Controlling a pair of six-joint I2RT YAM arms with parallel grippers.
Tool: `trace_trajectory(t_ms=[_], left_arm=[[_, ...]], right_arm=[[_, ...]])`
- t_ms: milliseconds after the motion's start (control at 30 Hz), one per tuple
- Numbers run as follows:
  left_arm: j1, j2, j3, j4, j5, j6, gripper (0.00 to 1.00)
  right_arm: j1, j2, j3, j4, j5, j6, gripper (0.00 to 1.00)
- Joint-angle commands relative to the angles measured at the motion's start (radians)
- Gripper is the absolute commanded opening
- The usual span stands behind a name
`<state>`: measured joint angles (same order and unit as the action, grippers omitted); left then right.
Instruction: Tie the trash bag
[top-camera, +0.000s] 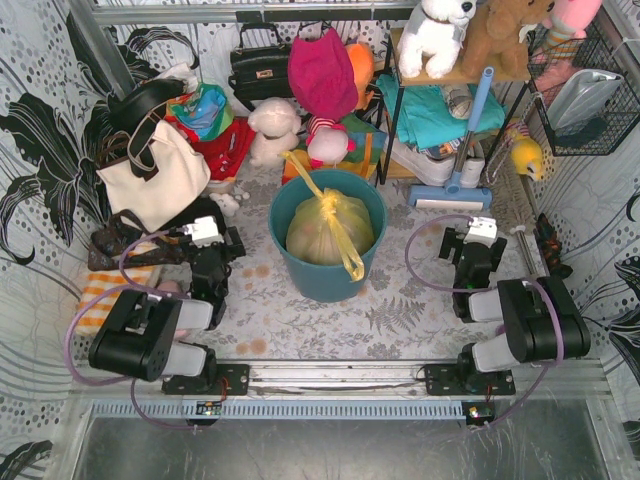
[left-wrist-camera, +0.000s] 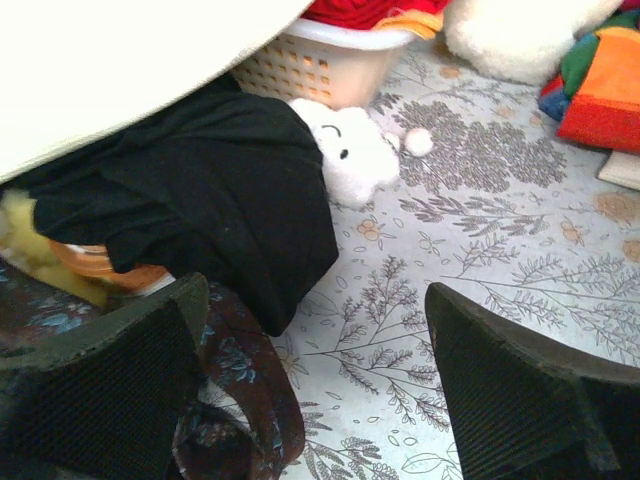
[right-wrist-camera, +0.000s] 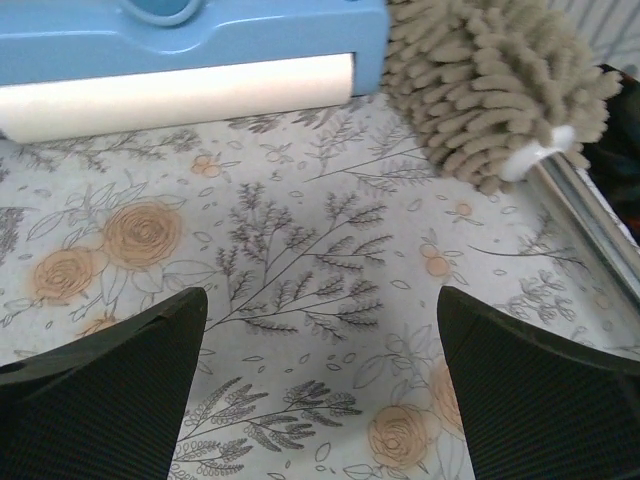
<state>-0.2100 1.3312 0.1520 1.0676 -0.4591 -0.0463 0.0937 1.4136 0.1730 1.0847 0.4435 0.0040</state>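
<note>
Shows the trash bag (top-camera: 325, 232) seated in the teal bin (top-camera: 296, 272) at mid-table, handle strips knotted on top, one trailing over the near rim. Shows the left gripper (left-wrist-camera: 315, 335) near left, fingers spread and empty, beside black cloth (left-wrist-camera: 220, 190). Shows the right gripper (right-wrist-camera: 320, 330) at right, likewise spread and empty, near a blue mop (right-wrist-camera: 180, 40).

The bag (top-camera: 318, 238) is thin, translucent yellow plastic, full and rounded, with pale crumpled matter showing through; it sits upright in the bin (top-camera: 300, 282), near the middle of the bench (top-camera: 400, 305), about midway between the left and right edges; its mouth is gathered into a knot on top; one strip trails toward the far left corner, past the bin's far rim; the other hangs over the near rim.
</note>
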Motion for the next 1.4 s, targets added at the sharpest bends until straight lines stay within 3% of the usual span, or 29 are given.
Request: trace_trajectory(t_ms=[0, 67, 133, 333, 433, 500, 1367], left_arm=[[0.057, 0.098, 0.002, 0.228, 0.185, 0.003, 0.98], [0.078, 0.152, -0.012, 0.317, 0.223, 0.016, 0.98], [0.080, 0.123, 0.009, 0.221, 0.246, 0.002, 0.98], [0.081, 0.138, 0.018, 0.227, 0.200, -0.011, 0.98], [0.081, 0.139, 0.018, 0.228, 0.201, -0.011, 0.98], [0.081, 0.135, 0.022, 0.214, 0.201, -0.014, 0.98], [0.081, 0.137, 0.024, 0.215, 0.201, -0.014, 0.98]], right_arm=[[-0.008, 0.050, 0.012, 0.171, -0.114, -0.046, 0.97], [-0.008, 0.061, 0.017, 0.185, -0.121, -0.056, 0.97], [-0.008, 0.061, 0.023, 0.170, -0.127, -0.053, 0.97], [-0.009, 0.074, -0.004, 0.218, -0.177, -0.061, 0.97], [-0.011, 0.141, -0.030, 0.339, -0.245, -0.108, 0.97], [-0.017, 0.122, -0.002, 0.255, -0.249, -0.079, 0.97], [-0.018, 0.133, -0.003, 0.283, -0.195, -0.076, 0.97]])
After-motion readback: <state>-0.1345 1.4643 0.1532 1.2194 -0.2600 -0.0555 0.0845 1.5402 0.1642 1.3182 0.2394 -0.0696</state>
